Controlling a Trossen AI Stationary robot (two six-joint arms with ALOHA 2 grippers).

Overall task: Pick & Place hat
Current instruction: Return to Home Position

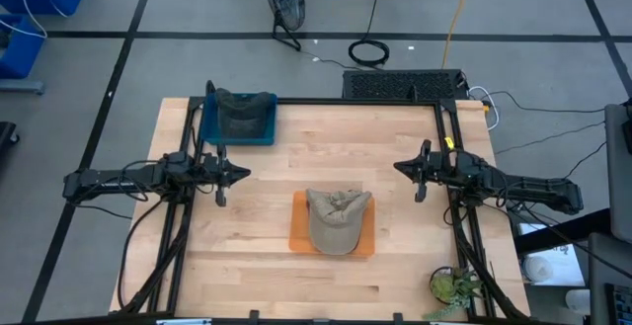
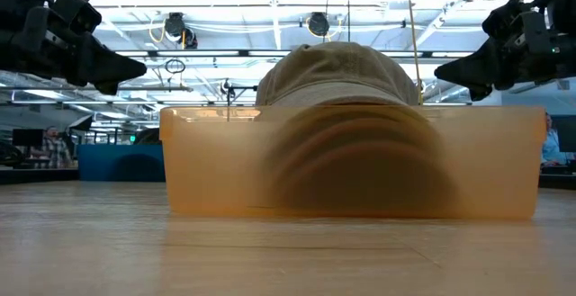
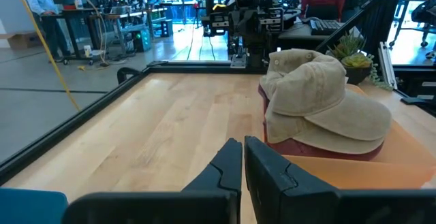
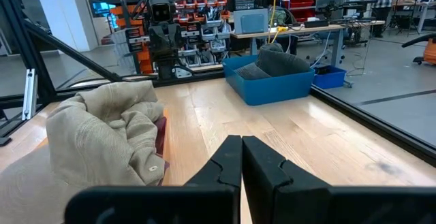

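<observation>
A tan cap (image 1: 337, 219) lies in an orange tray (image 1: 300, 238) at the table's middle near side; it also shows in the low view (image 2: 337, 76) and both wrist views (image 3: 320, 101) (image 4: 102, 135). A dark grey hat (image 1: 237, 110) sits in a blue bin (image 1: 209, 127) at the far left. My left gripper (image 1: 247, 174) (image 3: 242, 157) waits shut at the table's left, level, pointing at the middle. My right gripper (image 1: 397, 166) (image 4: 241, 154) waits shut at the right, facing it. Neither touches anything.
A black frame (image 1: 355, 101) runs along the table's far and side edges. A small potted plant (image 1: 453, 287) stands at the near right corner. Bare wood lies between the two grippers and beyond the tray. People stand in the room behind.
</observation>
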